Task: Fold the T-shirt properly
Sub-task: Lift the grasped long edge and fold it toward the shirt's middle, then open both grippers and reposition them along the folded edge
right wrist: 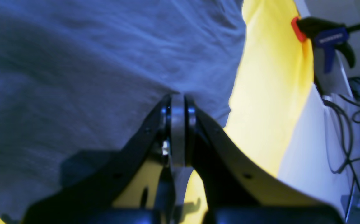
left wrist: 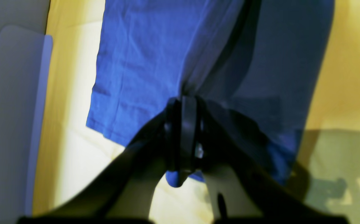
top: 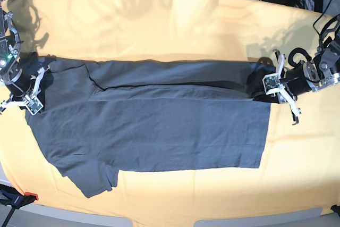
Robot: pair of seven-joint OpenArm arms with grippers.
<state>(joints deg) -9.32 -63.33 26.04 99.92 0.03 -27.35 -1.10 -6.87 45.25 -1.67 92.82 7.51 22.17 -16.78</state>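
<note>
T-shirt (top: 154,126) held up over yellow cloth (top: 175,25); left gripper (top: 265,90) clamped on its hem, right gripper (top: 36,90) on its shoulder

The base view looks down from above on the whole yellow cloth (top: 170,19) and T-shirt (top: 159,131). Each wrist view peers closely along its own gripper at shirt fabric, which all three views share.

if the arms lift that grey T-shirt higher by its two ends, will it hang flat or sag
The T-shirt would probably sag between the left gripper and right gripper: thin, wrinkled cloth bunches at each pinch. It looks light, and might drag on the yellow cloth.
</note>
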